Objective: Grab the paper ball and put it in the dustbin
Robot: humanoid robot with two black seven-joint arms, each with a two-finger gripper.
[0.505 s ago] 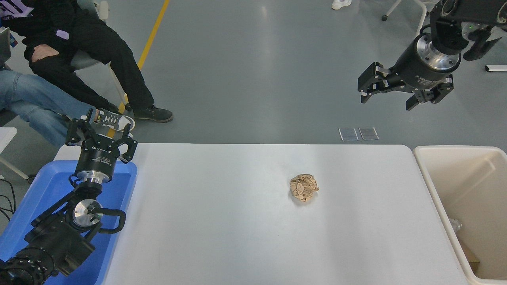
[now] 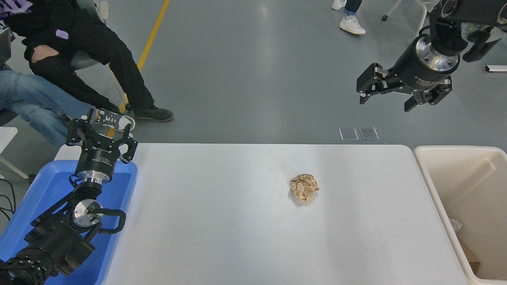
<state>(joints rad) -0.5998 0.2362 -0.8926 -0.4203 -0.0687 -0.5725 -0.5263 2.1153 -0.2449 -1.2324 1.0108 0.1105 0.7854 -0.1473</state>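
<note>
Nearest, the left arm rests parked over the blue tray [image 2: 47, 186] at the table's left end, its gripper [image 2: 101, 136] with fingers spread and empty. On the white table [image 2: 222, 221], the paper ball [image 2: 303, 188] lies alone right of centre, well apart from the cream dustbin [image 2: 431, 178] standing at the table's right edge. Farther off, the right gripper [image 2: 390, 97] hangs high beyond the table's far edge, fingers released, holding nothing, while two seated people [image 2: 79, 51] occupy the far left.

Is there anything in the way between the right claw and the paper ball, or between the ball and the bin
Nothing visible. The right claw hangs open, high up beyond the table's far edge; only bare white table surrounds the paper ball. The stretch from the ball to the dustbin at the right is bare too.
</note>
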